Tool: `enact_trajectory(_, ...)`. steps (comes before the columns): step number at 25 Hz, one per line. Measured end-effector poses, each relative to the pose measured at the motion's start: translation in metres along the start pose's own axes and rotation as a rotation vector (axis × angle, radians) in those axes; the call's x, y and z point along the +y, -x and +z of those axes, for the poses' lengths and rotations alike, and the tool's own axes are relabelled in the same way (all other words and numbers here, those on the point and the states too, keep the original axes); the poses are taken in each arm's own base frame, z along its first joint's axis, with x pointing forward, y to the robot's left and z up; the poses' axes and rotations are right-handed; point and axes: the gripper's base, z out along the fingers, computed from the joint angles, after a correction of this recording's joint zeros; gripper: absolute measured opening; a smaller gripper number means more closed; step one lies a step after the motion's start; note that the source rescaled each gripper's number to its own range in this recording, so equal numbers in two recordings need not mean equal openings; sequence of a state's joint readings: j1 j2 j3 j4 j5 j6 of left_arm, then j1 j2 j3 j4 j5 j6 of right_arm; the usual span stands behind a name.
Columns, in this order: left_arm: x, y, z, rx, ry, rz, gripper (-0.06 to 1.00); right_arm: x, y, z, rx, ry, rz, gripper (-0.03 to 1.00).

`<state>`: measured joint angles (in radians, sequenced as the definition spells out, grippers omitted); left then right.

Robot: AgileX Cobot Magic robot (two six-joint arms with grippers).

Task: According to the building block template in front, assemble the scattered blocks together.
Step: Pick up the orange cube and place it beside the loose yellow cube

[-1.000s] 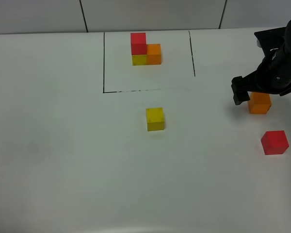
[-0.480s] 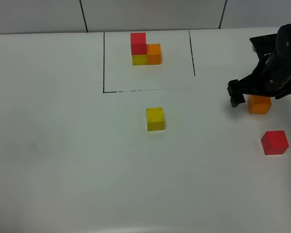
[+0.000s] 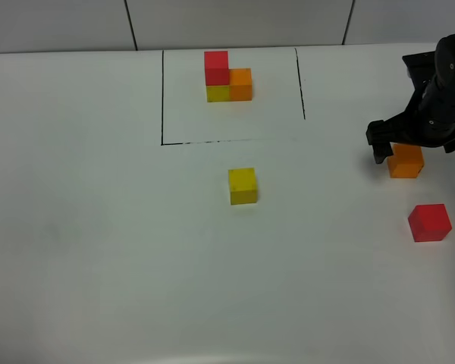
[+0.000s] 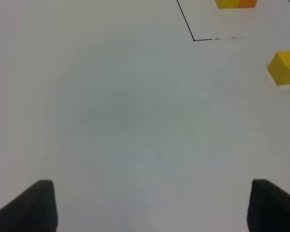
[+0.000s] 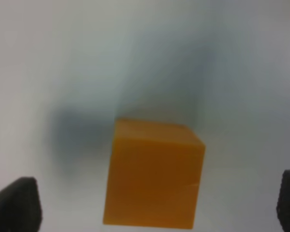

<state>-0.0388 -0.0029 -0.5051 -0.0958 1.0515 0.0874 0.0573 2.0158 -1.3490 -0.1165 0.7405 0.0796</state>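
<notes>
Above the orange block, the right end effector hangs spread wide.

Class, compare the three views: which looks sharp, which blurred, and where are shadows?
Exterior high: sharp, evenly lit. Right wrist: the orange cube is soft-edged, the table behind smeared, a grey shadow beside it. Left wrist: mildly soft, yellow cube clear, no strong shadows.
</notes>
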Motion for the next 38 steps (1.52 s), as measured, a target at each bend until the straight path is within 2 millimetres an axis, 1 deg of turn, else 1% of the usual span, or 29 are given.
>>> enact_trajectory(3,0.000,0.000,0.000,0.000,0.000,0.000,0.69,0.000,-0.001,0.005,0.013,0.000,-0.007,0.98)
enact_trajectory(9,0.000,0.000,0.000,0.000,0.000,0.000,0.69,-0.010,-0.004,0.018,0.047,-0.007,0.005,0.94)
enact_trajectory(11,0.000,0.000,0.000,0.000,0.000,0.000,0.69,-0.010,-0.004,0.020,0.053,-0.007,-0.003,0.90)
enact_trajectory(13,0.000,0.000,0.000,0.000,0.000,0.000,0.69,-0.011,-0.004,0.020,0.051,-0.007,-0.009,0.83)
enact_trajectory(17,0.000,0.000,0.000,-0.001,0.000,0.000,0.69,-0.010,-0.004,0.021,0.043,-0.006,-0.014,0.63)
enact_trajectory(20,0.000,0.000,0.000,-0.001,0.000,0.000,0.69,-0.010,-0.003,0.021,0.041,-0.006,-0.013,0.44)
enact_trajectory(21,0.000,0.000,0.000,-0.002,0.000,0.000,0.69,-0.010,-0.003,0.021,0.041,-0.005,-0.012,0.35)
enact_trajectory(24,0.000,0.000,0.000,-0.002,0.000,0.000,0.69,-0.010,-0.003,0.021,0.042,-0.005,-0.012,0.01)
enact_trajectory(29,0.000,0.000,0.000,-0.002,0.000,0.000,0.69,-0.011,-0.003,0.020,0.042,-0.007,-0.023,0.01)
enact_trajectory(34,0.000,0.000,0.000,-0.002,0.000,0.000,0.69,-0.010,-0.003,0.018,0.043,-0.007,-0.069,0.01)
enact_trajectory(36,0.000,0.000,0.000,-0.002,0.000,0.000,0.69,-0.007,-0.003,0.013,0.038,-0.013,-0.111,0.01)
enact_trajectory(38,0.000,0.000,0.000,-0.002,0.000,0.000,0.69,-0.001,0.000,0.002,0.024,-0.023,-0.176,0.01)
